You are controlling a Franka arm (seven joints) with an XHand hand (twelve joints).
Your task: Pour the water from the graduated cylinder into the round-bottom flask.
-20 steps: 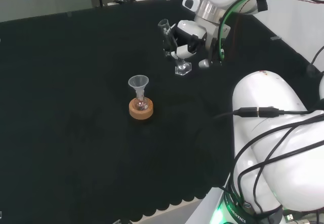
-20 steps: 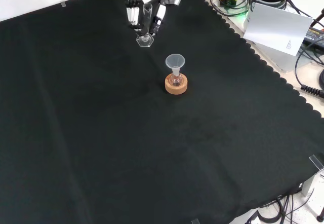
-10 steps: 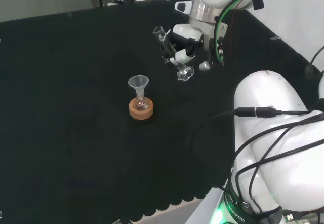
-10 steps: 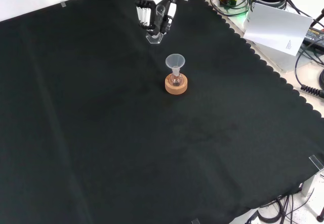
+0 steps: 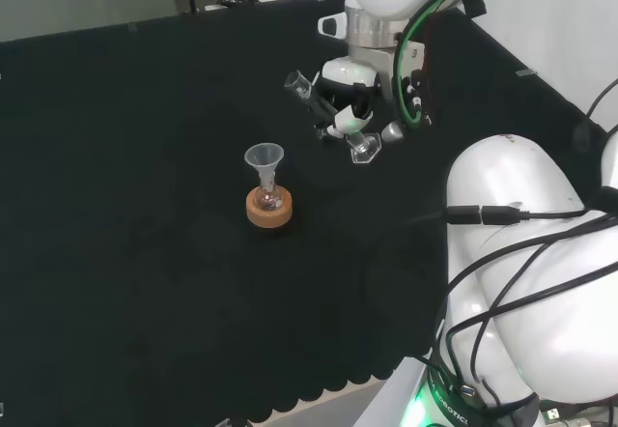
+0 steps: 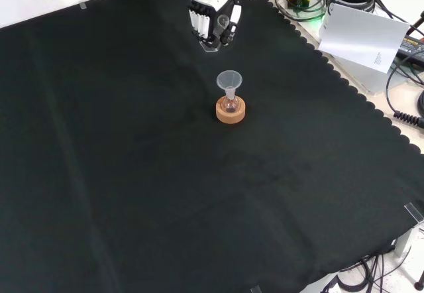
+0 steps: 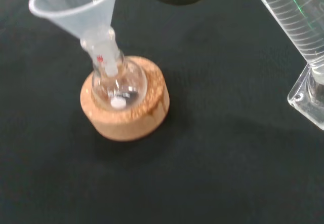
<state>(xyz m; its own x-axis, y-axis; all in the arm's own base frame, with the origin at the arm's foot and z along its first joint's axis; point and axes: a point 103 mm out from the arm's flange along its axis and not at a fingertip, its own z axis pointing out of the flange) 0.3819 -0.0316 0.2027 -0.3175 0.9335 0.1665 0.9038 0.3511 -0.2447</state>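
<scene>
- The clear glass graduated cylinder (image 7: 296, 29) is cut off by the wrist view's edge; its water level cannot be told.
- In the front view, the robot hand (image 6: 213, 16) hides most of it.
</scene>
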